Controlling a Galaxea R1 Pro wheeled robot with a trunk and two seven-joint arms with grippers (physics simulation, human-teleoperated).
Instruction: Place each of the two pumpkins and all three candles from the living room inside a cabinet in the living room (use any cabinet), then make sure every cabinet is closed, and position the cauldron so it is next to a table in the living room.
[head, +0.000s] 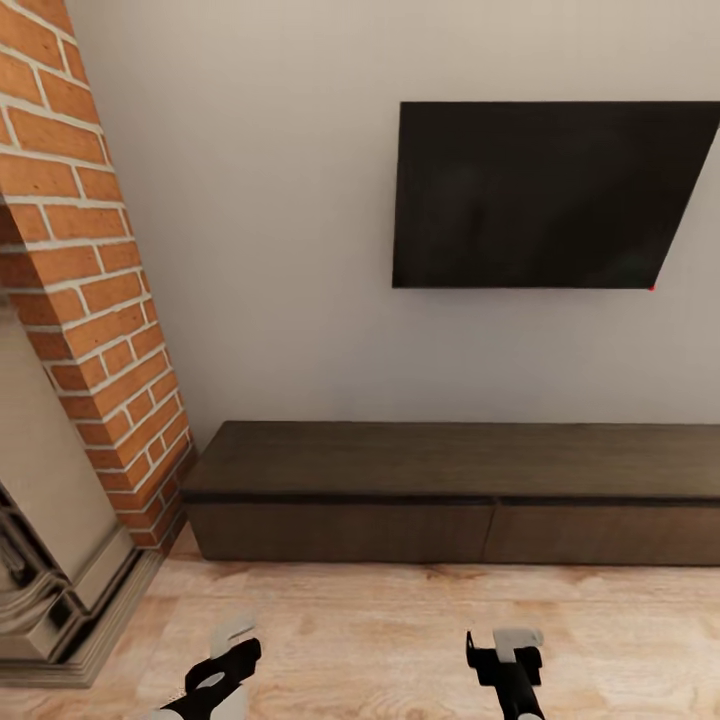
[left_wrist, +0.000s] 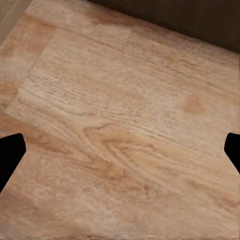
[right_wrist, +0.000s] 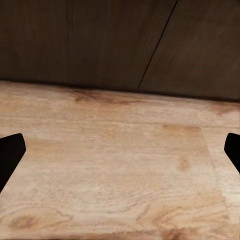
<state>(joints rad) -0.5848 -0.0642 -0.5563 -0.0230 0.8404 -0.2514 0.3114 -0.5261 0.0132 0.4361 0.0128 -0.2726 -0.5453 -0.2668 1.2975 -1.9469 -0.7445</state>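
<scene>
both grippers, left gripper (head: 225, 665) and right gripper (head: 503, 655), spread wide over bare floor (head: 400, 620); closed cabinet (head: 450, 500) front edge just ahead.

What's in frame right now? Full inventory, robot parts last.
cabinet: 1, dark brown, low against the wall, drawer fronts shut, top bare
TV: 1, black, on the wall above the cabinet
brick column: 1, red-orange, left of the cabinet
fireplace: 1, stone-coloured, far left
wood floor: light, in front of the cabinet
left gripper: black, open, over the floor
right gripper: black, open, facing the cabinet front
</scene>
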